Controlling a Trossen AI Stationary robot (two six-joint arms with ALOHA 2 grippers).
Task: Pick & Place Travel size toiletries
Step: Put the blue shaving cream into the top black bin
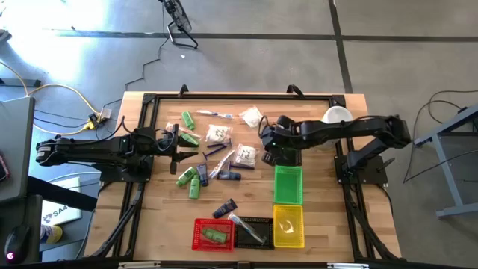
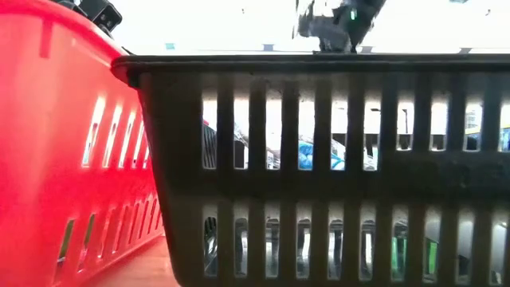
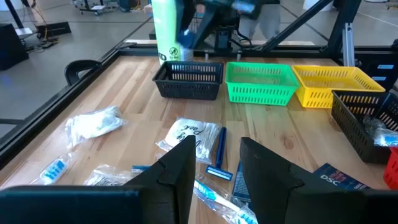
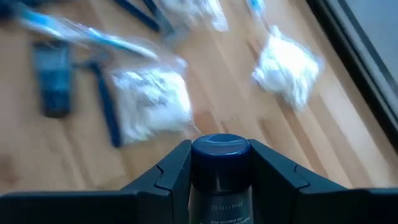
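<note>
Across the middle of the high view, the wooden table (image 1: 157, 224) carries the scattered toiletries: white packets (image 1: 218, 134), green bottles (image 1: 187, 119), wrapped toothbrushes and blue razors, clustered centre-left. Lower centre and right of that view sit the baskets: green basket (image 1: 288, 184), yellow basket (image 1: 288, 226), black basket (image 1: 258, 223), red basket (image 1: 202, 233) with a green item already inside. My right arm reaches in from the right edge; the right gripper (image 4: 221, 163) is clamped on a dark navy tube (image 4: 221, 171), cap toward the camera in the right wrist view, held just above the green basket's upper end in the high view, clear of the table. I read this as the carry step: tube picked, not yet placed. Which basket it belongs in I cannot tell; another dark tube (image 1: 224, 208) lies loose at lower centre, not in any basket. Next move calls for travelling over the chosen basket, lowering inside its rim, then parting the fingers. My left arm comes in from the left edge; the left gripper (image 3: 214, 163) hovers well above the table, just left of the blue razors (image 3: 219, 152), with fingers apart and nothing between them, seemingly lined up for the next pick. The low view is blocked by the basket walls.
</note>
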